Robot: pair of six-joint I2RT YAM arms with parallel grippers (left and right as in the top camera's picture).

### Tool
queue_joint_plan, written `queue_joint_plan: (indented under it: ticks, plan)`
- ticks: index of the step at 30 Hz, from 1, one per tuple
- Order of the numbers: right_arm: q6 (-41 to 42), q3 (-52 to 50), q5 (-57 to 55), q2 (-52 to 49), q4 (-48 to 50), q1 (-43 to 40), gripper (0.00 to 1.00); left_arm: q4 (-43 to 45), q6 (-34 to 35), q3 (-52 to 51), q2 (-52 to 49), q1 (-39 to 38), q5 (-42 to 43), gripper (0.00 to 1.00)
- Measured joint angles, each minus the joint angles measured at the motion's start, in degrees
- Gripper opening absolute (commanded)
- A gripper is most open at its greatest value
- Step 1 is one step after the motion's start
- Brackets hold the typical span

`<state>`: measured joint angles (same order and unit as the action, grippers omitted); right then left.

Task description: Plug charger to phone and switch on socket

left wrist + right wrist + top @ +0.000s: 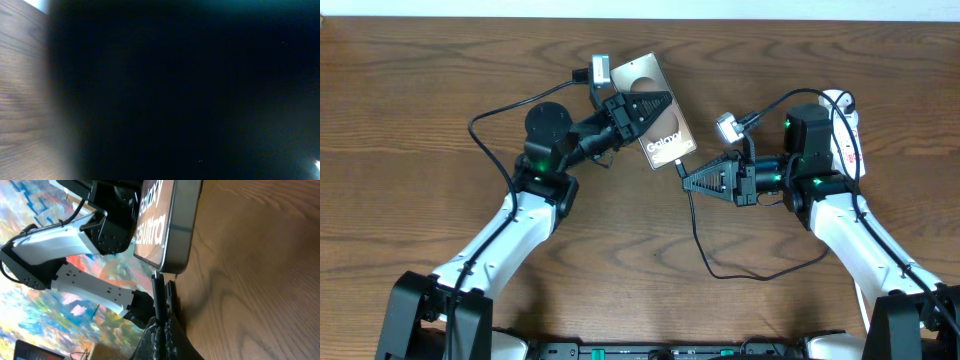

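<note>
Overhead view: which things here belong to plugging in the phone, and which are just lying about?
Job in hand:
- phone
- charger cable, tip at the phone's short edge
- white power strip
- left end effector, on the phone
- right end effector, shut on the charger cable

Lying about:
- nothing loose visible, only the wooden table

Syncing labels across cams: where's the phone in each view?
Overhead: phone upper centre, partly under the left gripper.
Left wrist: cannot pick it out; dark blur fills nearly the whole frame.
Right wrist: phone top centre, at an angle, just above the charger tip held in the right gripper.
Shared landmark: white Galaxy lettering, in overhead and right wrist.
</note>
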<state>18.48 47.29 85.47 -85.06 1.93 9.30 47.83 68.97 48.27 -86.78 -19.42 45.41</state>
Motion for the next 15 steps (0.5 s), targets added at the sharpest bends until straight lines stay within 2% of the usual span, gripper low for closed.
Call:
queue_joint_plan:
  ticks: [15]
  plan:
    - [0.00, 0.00, -0.02, 0.00, -0.15, 0.00, 0.01, 0.02, -3.91, 0.00, 0.00, -0.57, -0.76, 0.07]
